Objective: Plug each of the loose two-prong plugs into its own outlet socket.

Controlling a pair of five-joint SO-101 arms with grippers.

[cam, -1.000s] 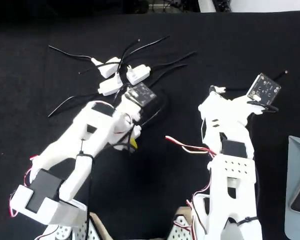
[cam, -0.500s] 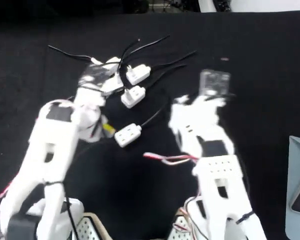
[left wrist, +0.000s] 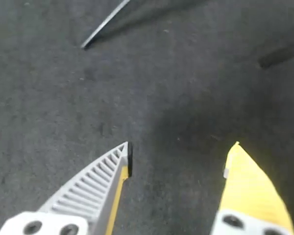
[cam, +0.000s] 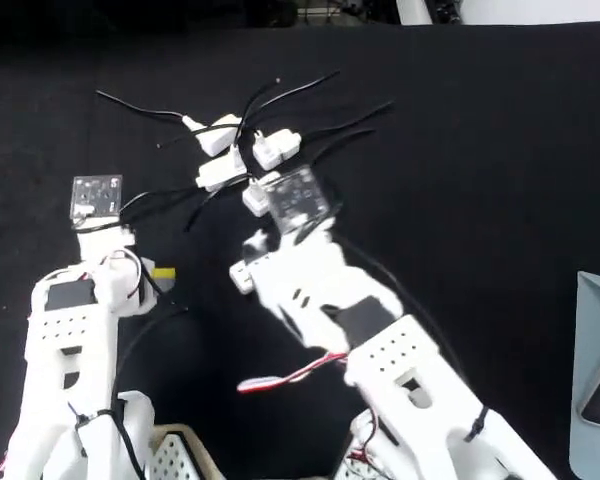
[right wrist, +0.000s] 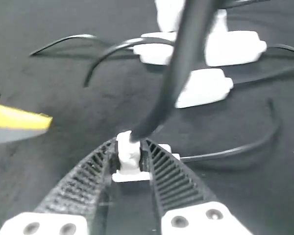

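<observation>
The right pincer (right wrist: 129,145) is being pressed together on a white two-prong plug (right wrist: 129,156), w/ its black cord (right wrist: 182,63) running up toward the wrist. The plug is being held just short of the cluster of white plugs and sockets (right wrist: 203,87), on the arms' side of it, well above the black surface (left wrist: 63,88). A white socket block (right wrist: 162,148) is lying on the surface below and beyond the plug, also near the cluster (whether the prongs are seated cannot be told). The left pincer (left wrist: 181,155) is being held spread, gripping nothing, well apart from the cluster.

Judged step: the plug is being carried toward its socket. To do it well, the prongs are best being lined up square w/ the slots before any push is being applied. The socket block looks light and is prob. going to slide, so it is better being braced by the free pincer. Cord drag is worth being watched, since the plug could be twisted in the grip.
</observation>
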